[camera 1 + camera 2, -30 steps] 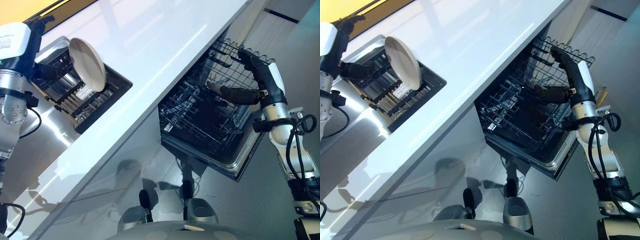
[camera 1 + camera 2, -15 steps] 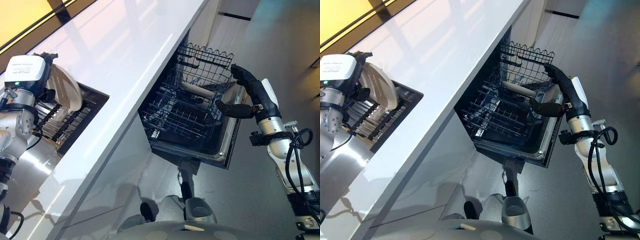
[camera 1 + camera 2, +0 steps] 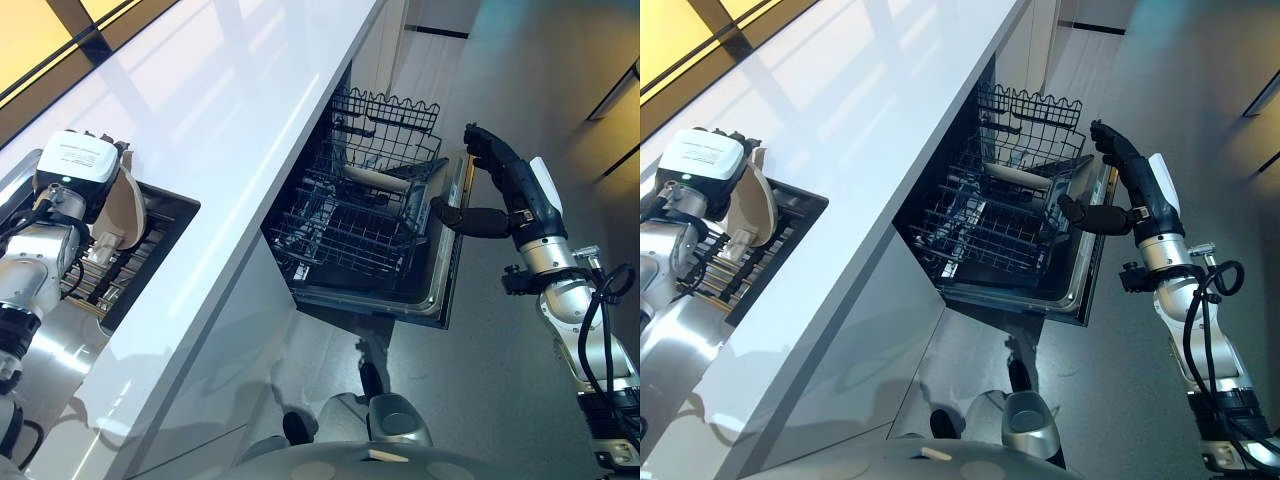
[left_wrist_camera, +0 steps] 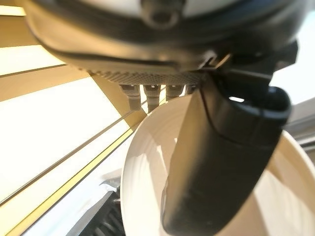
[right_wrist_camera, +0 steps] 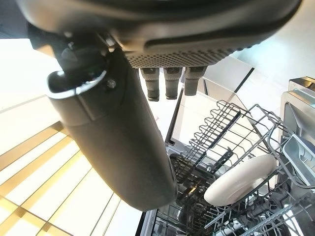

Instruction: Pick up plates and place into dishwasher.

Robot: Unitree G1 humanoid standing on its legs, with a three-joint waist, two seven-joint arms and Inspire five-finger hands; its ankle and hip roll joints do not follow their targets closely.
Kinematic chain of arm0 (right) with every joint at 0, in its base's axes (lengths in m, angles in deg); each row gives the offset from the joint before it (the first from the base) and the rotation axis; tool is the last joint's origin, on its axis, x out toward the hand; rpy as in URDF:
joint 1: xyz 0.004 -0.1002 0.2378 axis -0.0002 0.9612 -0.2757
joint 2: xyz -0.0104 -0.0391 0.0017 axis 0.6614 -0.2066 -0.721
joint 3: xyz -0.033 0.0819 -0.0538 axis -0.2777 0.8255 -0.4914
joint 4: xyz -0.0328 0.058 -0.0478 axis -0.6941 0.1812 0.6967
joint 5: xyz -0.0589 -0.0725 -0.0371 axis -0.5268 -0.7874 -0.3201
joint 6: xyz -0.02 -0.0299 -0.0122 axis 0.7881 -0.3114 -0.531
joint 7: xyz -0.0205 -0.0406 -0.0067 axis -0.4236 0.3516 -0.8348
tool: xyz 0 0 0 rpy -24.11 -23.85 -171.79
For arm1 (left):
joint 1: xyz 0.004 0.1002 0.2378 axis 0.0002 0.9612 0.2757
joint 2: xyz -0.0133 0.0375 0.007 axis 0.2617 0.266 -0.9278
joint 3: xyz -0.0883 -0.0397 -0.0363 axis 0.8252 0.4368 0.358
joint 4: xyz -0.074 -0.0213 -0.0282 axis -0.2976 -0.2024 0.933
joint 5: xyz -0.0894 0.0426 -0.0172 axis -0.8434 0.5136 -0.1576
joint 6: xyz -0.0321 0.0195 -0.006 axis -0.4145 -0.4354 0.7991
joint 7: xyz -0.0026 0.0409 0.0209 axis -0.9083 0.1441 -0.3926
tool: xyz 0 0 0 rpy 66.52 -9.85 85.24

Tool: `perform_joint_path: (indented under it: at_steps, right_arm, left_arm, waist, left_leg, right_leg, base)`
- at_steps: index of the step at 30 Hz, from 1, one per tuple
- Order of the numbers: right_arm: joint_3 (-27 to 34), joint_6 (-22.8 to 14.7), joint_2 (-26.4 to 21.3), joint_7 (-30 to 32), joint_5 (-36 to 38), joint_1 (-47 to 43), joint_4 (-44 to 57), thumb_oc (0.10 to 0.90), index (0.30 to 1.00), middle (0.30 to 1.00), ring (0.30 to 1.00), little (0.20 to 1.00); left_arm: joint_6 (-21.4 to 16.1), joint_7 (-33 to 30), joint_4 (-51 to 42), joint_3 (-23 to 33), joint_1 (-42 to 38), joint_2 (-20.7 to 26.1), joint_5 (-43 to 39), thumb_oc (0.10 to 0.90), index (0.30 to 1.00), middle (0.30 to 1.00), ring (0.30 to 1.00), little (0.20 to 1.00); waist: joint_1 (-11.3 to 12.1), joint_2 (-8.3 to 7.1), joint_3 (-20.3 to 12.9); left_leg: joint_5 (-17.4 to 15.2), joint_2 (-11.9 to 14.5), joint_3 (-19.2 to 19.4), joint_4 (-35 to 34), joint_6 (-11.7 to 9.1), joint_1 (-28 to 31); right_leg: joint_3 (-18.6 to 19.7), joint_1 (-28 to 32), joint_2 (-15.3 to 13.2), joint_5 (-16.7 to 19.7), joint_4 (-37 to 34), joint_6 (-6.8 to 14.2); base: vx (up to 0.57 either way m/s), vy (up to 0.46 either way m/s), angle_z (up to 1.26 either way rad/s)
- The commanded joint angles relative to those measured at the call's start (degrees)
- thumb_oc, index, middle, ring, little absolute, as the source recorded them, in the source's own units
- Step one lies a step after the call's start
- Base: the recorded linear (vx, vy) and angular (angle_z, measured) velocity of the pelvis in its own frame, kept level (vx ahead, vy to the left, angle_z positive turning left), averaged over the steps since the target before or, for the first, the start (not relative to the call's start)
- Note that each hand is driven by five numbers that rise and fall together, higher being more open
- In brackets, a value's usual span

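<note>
Since a second ago the left hand point(image 3: 100, 205) has moved down to the plate point(image 3: 122, 212) in the sink rack point(image 3: 150, 235).

Left wrist: thumb point(image 4: 221, 162) across the plate's face, fingers behind the rim, not yet gripping it.

Right wrist: right hand point(image 3: 490, 195) spread, holding nothing, beside the dishwasher rack point(image 5: 246, 132); a second plate point(image 5: 239, 179) stands racked inside.
</note>
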Motion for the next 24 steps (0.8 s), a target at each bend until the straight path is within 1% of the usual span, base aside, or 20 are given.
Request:
perform_joint_path:
  at_steps: [1, 2, 10, 15, 20, 21, 24]
  right_arm:
    - [4.96, -6.41, -4.72, 2.14, 1.91, -5.05, 6.15, 0.800, 0.900, 0.900, 0.900, 0.900]
    - [4.89, -6.31, -4.99, 2.13, 2.17, -5.38, 6.13, 0.800, 0.900, 0.900, 0.900, 0.900]
    - [3.95, -5.62, -5.91, 3.43, 1.90, -6.51, 6.59, 0.800, 0.900, 0.900, 0.900, 0.900]
    - [3.42, -6.38, -6.35, 4.97, 1.89, -7.69, 6.74, 0.800, 0.900, 0.900, 0.900, 0.900]
    - [3.39, -7.78, -6.74, 7.17, 1.26, -8.83, 7.33, 0.800, 0.900, 0.900, 0.900, 0.900]
    - [3.73, -8.21, -6.96, 7.73, 1.09, -9.03, 7.46, 0.800, 0.900, 0.900, 0.900, 0.900]
    - [4.85, -8.94, -7.19, 7.98, 0.93, -8.69, 7.96, 0.800, 0.900, 0.900, 0.900, 0.900]
  left_arm:
    - [2.72, 1.23, 1.65, -2.93, -8.24, 7.77, 7.87, 0.298, 0.469, 0.469, 0.469, 0.398]
    - [2.05, 2.04, 1.46, -3.48, -8.48, 8.07, 8.88, 0.100, 0.300, 0.300, 0.300, 0.200]
    - [-0.35, 3.15, -0.23, -5.46, -9.15, 9.60, 12.99, 0.100, 0.300, 0.300, 0.300, 0.200]
    - [-0.99, 1.75, -0.82, -6.33, -9.89, 9.67, 13.35, 0.100, 0.300, 0.300, 0.300, 0.200]
    - [-0.35, -2.84, -0.94, -5.86, -9.87, 9.61, 9.07, 0.100, 0.300, 0.300, 0.300, 0.200]
    - [0.58, -5.23, -1.30, -5.24, -9.35, 9.61, 6.36, 0.100, 0.300, 0.300, 0.300, 0.200]
    - [1.65, -8.76, -1.98, -2.25, -7.57, 9.27, 2.27, 0.100, 0.300, 0.300, 0.300, 0.200]
  waist:
    - [0.36, 3.11, -6.97]
    - [0.45, 3.18, -6.98]
    - [1.37, 3.37, -7.41]
    - [1.90, 3.23, -7.51]
    - [2.49, 2.99, -7.89]
    - [2.70, 2.85, -8.04]
    - [3.13, 2.51, -8.39]
  left_leg:
    - [-6.65, -6.59, -2.01, 4.39, 5.90, -3.57]
    - [-6.65, -6.57, -2.14, 4.30, 5.86, -3.51]
    - [-6.38, -6.32, -3.01, 4.08, 5.49, -3.39]
    - [-6.20, -6.19, -3.80, 3.83, 5.35, -3.18]
    - [-5.96, -5.98, -4.56, 3.52, 5.06, -2.99]
    - [-5.87, -5.90, -4.77, 3.37, 5.00, -2.95]
    - [-5.65, -5.81, -5.51, 3.07, 4.97, -2.93]
  right_leg:
    - [-2.19, -0.98, 2.74, -6.37, 6.99, 4.30]
    - [-2.29, -0.85, 2.76, -6.55, 6.87, 4.25]
    - [-2.99, 0.23, 3.09, -7.37, 6.08, 3.87]
    - [-3.63, 0.73, 3.24, -7.68, 5.89, 3.60]
    - [-4.08, 1.33, 3.44, -8.09, 5.56, 3.37]
    - [-4.13, 1.43, 3.53, -8.14, 5.44, 3.29]
    - [-4.02, 1.75, 3.83, -8.28, 5.16, 3.05]
  base:
    - [0.00, 0.000, 0.00]
    - [0.00, 0.000, 0.00]
    - [0.00, -0.014, 0.00]
    - [-0.02, -0.037, 0.04]
    - [-0.02, -0.040, 0.07]
    - [-0.03, -0.043, 0.04]
    - [-0.03, -0.042, 0.05]
